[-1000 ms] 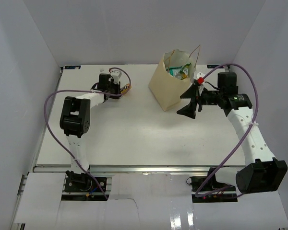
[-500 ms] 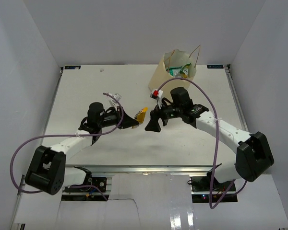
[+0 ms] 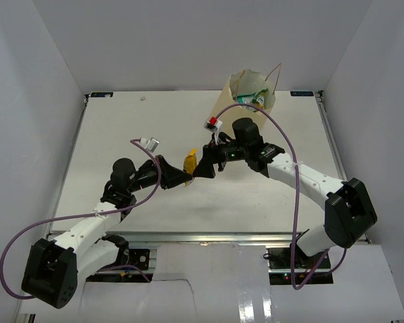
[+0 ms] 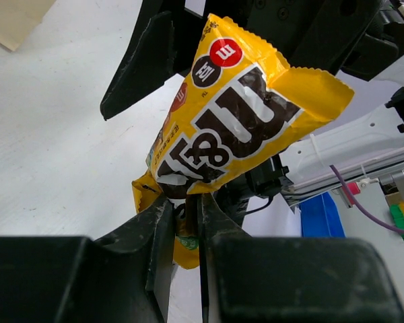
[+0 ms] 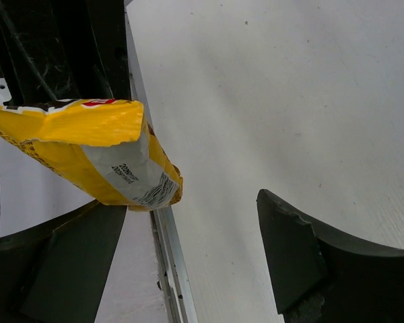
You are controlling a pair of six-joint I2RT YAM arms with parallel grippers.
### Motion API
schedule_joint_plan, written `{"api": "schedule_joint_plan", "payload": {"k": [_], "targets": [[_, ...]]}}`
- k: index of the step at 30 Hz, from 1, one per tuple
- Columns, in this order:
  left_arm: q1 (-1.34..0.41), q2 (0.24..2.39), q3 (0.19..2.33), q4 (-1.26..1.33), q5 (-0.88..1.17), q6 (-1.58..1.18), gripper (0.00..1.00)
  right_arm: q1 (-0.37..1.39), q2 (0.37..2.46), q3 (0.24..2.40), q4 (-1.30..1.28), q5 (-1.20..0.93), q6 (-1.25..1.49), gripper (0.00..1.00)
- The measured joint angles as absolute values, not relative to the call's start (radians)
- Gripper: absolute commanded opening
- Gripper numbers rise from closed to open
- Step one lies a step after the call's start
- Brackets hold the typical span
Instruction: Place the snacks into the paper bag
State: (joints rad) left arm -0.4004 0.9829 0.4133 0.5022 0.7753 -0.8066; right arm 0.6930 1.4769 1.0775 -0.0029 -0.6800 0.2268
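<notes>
Well, one yellow packet (image 4: 236, 121), pinched by the left gripper (image 4: 186, 215); right gripper (image 5: 188, 259) gapes wide beside it; one paper bag (image 3: 227, 101) behind.

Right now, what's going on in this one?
The left gripper is shut on a yellow candy packet, holding it up over mid-table. The right gripper is open right at the packet's free end, not gripping it; it looks like a handover. The paper bag stands at the back, just right of centre, some snacks inside.
</notes>
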Motion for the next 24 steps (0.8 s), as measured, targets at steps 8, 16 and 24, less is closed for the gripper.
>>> {"api": "schedule_joint_plan", "payload": {"k": [8, 16, 24], "targets": [[-0.404, 0.978, 0.413, 0.532, 0.827, -0.839, 0.0, 0.678, 1.478, 1.082, 0.03, -0.825, 0.196, 0.87], [-0.419, 0.995, 0.413, 0.509, 0.83, -0.84, 0.0, 0.703, 1.481, 1.157, 0.178, -1.073, 0.207, 0.84], [-0.421, 0.995, 0.413, 0.508, 0.834, -0.84, 0.0, 0.702, 1.49, 1.158, 0.211, -1.103, 0.229, 0.51]]}}
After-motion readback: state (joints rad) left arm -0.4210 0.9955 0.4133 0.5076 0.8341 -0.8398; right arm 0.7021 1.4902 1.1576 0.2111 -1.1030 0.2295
